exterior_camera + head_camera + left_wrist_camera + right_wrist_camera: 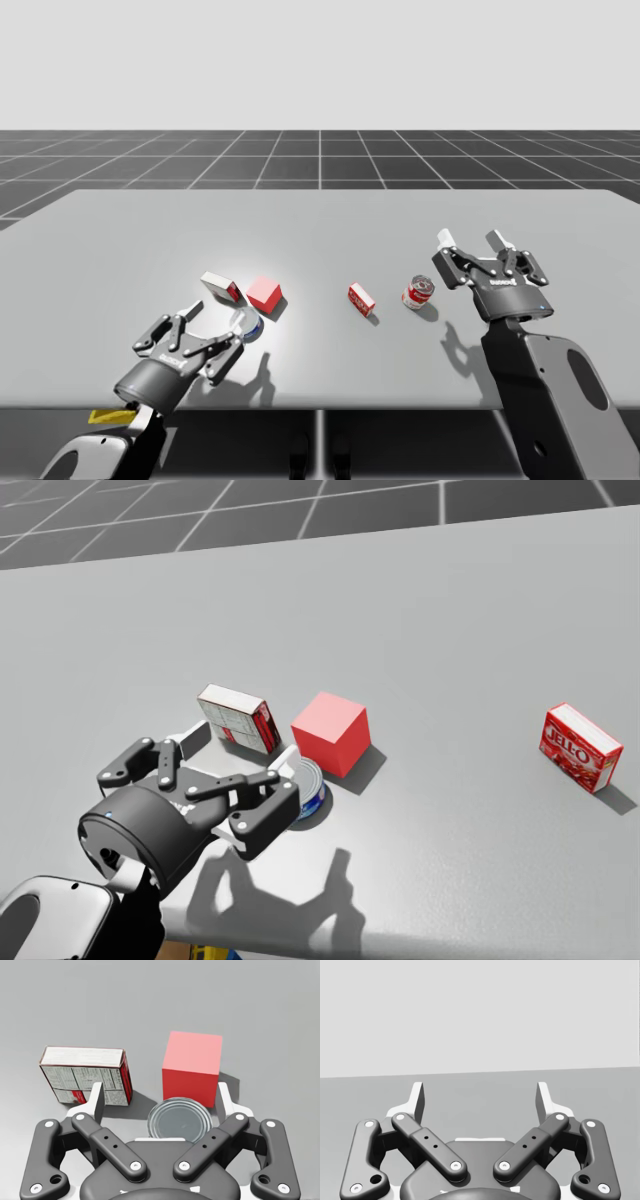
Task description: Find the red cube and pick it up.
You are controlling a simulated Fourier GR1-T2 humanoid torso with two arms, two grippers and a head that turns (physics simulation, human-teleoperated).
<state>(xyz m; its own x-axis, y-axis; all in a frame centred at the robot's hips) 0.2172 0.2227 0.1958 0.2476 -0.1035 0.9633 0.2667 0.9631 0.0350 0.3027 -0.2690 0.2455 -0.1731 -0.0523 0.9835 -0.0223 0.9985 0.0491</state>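
My left gripper holds its fingers apart, and the metal end of a blue-sided can sits between them, nearer the right finger. The red cube stands just beyond that can, ahead of the right finger. A white-and-red box lies ahead of the left finger. My right gripper is spread wide too, with grey table ahead

A simulated tabletop test scene.
A plain grey table stands on a dark floor ruled with pale grid lines, which runs toward 12 o'clock to a blank, pale backdrop.
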